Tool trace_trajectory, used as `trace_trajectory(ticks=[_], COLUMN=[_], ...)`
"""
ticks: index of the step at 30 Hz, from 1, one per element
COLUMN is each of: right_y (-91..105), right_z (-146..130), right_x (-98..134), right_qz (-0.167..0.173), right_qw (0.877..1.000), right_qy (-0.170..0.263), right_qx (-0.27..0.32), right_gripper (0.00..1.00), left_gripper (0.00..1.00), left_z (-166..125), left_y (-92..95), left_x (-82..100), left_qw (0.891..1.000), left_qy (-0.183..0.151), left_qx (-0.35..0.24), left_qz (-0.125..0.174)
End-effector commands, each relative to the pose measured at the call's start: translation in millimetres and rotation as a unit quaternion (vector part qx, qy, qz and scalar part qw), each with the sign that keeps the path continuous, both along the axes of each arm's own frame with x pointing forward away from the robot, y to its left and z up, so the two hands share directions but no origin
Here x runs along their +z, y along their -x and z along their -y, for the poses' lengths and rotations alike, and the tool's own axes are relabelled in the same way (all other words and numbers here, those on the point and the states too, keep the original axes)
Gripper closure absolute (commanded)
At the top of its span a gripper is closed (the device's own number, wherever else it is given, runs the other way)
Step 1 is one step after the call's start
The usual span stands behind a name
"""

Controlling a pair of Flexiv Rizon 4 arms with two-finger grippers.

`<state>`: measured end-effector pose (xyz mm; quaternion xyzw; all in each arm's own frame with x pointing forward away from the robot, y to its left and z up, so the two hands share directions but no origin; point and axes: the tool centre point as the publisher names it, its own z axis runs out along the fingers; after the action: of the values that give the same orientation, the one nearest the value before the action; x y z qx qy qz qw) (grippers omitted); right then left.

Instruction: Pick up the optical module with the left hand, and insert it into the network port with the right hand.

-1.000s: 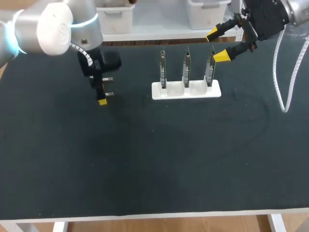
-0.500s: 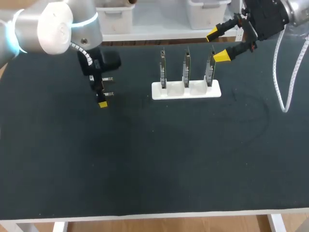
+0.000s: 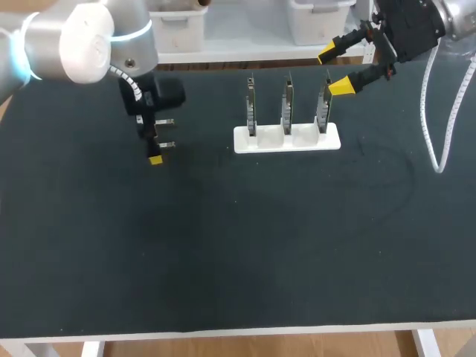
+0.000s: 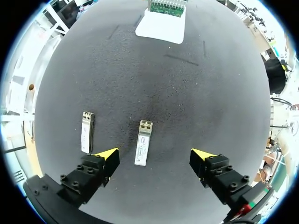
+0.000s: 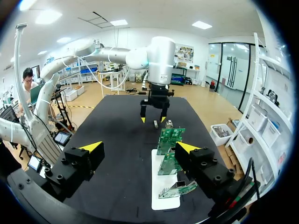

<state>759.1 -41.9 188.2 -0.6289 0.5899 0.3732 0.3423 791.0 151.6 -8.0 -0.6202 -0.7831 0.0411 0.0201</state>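
Two small silver optical modules lie on the black table. One module (image 4: 143,148) (image 3: 168,144) lies between the fingers of my left gripper (image 4: 155,155) (image 3: 154,145), which hangs open just above it without touching. The other module (image 4: 87,138) (image 3: 165,121) lies just outside one finger. A white holder (image 3: 287,140) (image 5: 158,186) carries three upright circuit boards (image 3: 287,104) with network ports. My right gripper (image 3: 338,68) (image 5: 139,148) hovers open and empty above the holder's far right end.
A white cable (image 3: 435,111) hangs from my right arm over the table's right side. The holder (image 4: 161,29) sits well to the right of the left gripper, with bare black mat between them and across the front of the table.
The left gripper's fingers have spread a little wider over the module; its visible yellow tip shifted slightly. The right arm has not moved.
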Motion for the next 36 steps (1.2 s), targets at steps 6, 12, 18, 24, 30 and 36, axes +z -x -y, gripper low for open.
trace_trajectory(ticks=[6,12,18,24,30,36], right_y=[1.4,1.4,1.4,1.4,1.4,1.4], right_z=[0.0,0.0,0.0,0.0,0.0,0.0], right_x=[0.5,0.5,0.5,0.5,0.5,0.5], right_qz=[0.001,0.001,0.001,0.001,0.001,0.001], right_qw=[1.000,1.000,1.000,1.000,1.000,1.000], right_qy=[0.000,0.000,0.000,0.000,0.000,0.000], right_qx=[-0.001,-0.001,-0.001,-0.001,-0.001,-0.001], right_gripper=[0.00,0.00,0.00,0.00,0.00,0.00], left_gripper=[0.00,0.00,0.00,0.00,0.00,0.00], left_z=[-2.8,-5.0,-7.6,-10.1,-10.8,-10.8], left_y=[-13.9,-16.7,-16.7,-16.4,-16.6,-16.6], left_x=[-2.0,-7.4,-10.0,-8.8,-8.0,-8.0], left_qw=[1.000,1.000,1.000,1.000,1.000,1.000], left_qy=[-0.010,-0.011,-0.009,-0.008,-0.001,-0.001], left_qx=[-0.005,-0.004,0.001,-0.001,-0.006,-0.006], left_qz=[-0.010,-0.015,-0.017,-0.019,-0.026,-0.026])
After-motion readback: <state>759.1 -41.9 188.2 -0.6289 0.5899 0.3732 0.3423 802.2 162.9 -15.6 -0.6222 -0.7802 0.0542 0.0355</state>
